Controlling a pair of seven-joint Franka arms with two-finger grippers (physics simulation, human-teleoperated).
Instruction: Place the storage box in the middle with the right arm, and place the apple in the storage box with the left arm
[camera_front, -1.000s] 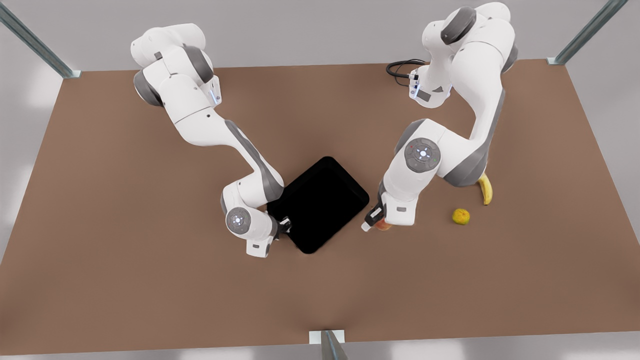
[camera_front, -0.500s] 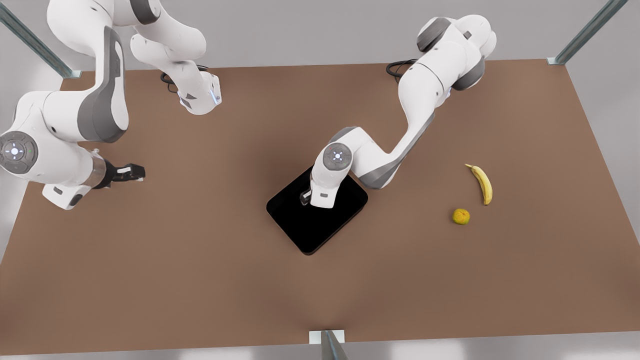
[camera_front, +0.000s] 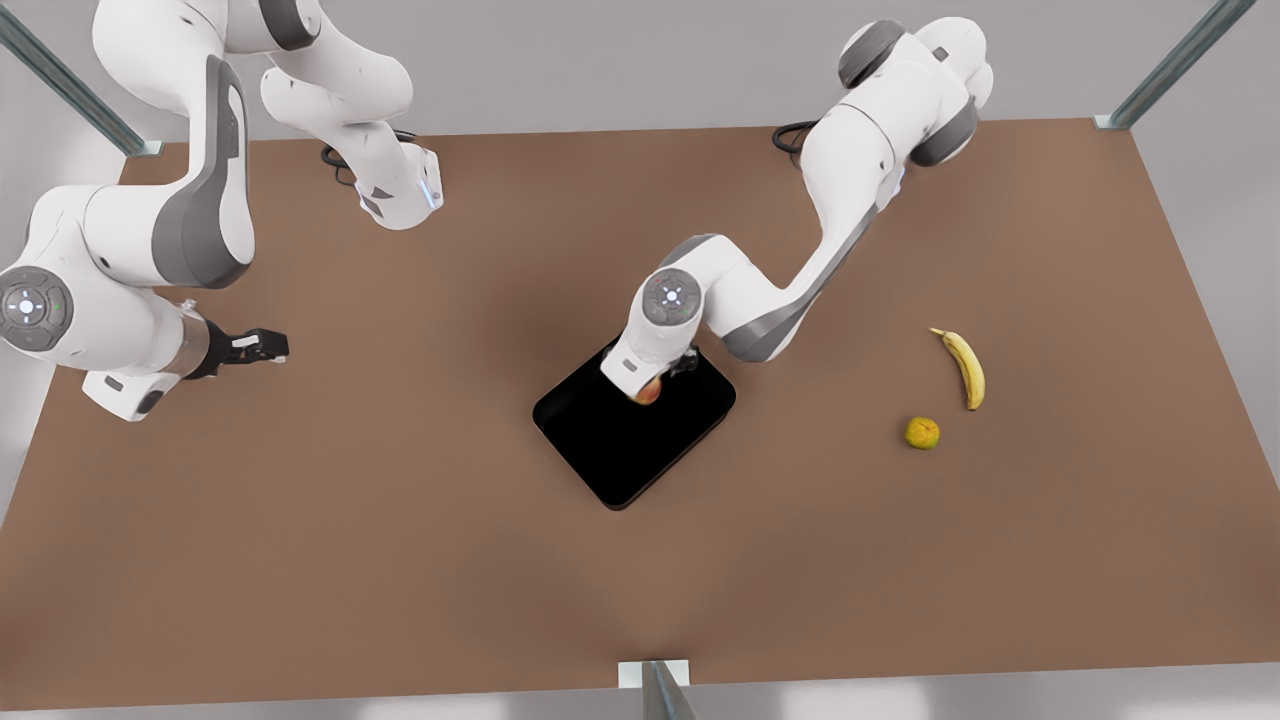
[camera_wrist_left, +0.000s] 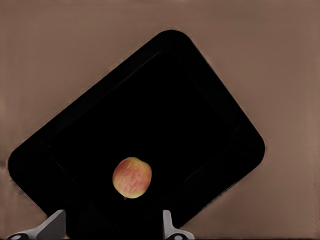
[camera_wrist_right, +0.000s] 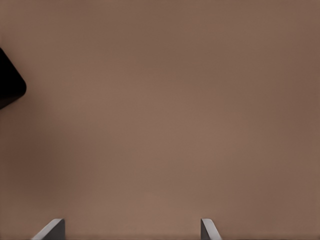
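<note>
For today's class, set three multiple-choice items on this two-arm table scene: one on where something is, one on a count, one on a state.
1. Where is the apple?
A. inside the storage box
B. beside the banana
C. on the bare table

2. How many fruits lie outside the box?
A. none
B. two
C. four

3. How are the left gripper's fingers?
A. shut on the apple
B. shut on the box rim
C. open, holding nothing

Answers:
1 A: the apple lies on the floor of the storage box.
2 B: the banana and a citrus fruit lie on the table.
3 C: the left gripper hangs above the box, fingers apart and clear of the apple. The right gripper waits open at the front view's left.
</note>
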